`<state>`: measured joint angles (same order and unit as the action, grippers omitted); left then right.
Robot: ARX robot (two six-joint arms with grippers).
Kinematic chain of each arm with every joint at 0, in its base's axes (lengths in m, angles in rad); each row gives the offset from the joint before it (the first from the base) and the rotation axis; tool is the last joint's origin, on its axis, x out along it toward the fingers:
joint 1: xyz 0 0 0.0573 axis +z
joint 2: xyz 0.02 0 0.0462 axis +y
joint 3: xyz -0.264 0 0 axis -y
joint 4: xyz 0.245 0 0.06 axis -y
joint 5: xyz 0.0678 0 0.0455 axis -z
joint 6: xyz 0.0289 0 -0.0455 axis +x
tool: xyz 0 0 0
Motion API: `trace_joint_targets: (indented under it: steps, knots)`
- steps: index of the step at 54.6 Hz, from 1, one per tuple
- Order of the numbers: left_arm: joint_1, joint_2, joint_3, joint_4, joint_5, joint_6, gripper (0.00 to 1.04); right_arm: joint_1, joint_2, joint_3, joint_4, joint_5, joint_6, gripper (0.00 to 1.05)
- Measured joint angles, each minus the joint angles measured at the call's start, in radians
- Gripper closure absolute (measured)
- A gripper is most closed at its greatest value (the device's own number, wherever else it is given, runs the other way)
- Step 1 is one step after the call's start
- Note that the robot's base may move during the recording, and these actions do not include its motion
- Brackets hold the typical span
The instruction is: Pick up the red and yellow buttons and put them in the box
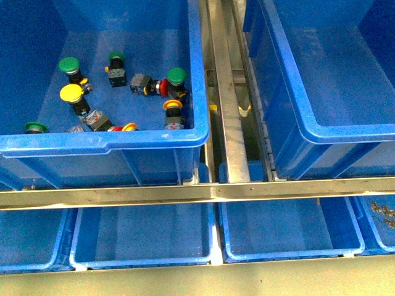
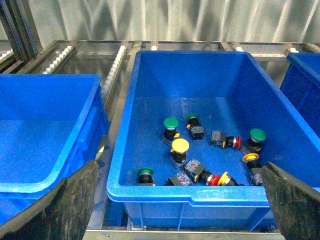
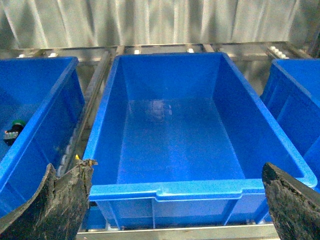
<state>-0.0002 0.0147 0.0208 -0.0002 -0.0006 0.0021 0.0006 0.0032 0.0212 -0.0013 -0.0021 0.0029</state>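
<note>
Two deep containers sit side by side with a metal rail [image 1: 227, 111] between them. The left crate [image 1: 199, 92] holds scattered buttons [image 1: 71, 93] near its front wall; the box [image 1: 321, 132] stands right. A crossbar [image 1: 185, 192] and shallow trays [image 1: 145, 237] lie in front.

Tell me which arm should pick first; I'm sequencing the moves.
Left. Its wrist view looks into the crate holding the yellow button, and its jaws are open. The right arm faces the empty box.

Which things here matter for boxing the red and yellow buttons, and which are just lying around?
For the job: yellow button, red button, orange-yellow button, empty box on the right.
Just lying about: green buttons, shallow front trays.
</note>
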Motion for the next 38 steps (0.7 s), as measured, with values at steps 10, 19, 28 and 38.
trace_joint_targets:
  steps: [10, 19, 28, 38]
  knots:
    - [0.000, 0.000, 0.000, 0.000, 0.000, 0.000, 0.08, 0.000, -0.001, 0.000, 0.000, 0.003, 0.000, 0.06]
    - [0.000, 0.000, 0.000, 0.000, 0.000, 0.000, 0.08, 0.000, 0.000, 0.000, 0.000, 0.004, 0.000, 0.06]
    - [0.000, 0.000, 0.000, 0.000, -0.002, 0.000, 0.08, 0.000, 0.000, 0.000, 0.000, -0.002, 0.000, 0.06]
    - [0.000, 0.000, 0.000, 0.000, 0.000, 0.000, 0.08, 0.000, 0.000, 0.000, 0.000, 0.002, 0.000, 0.06]
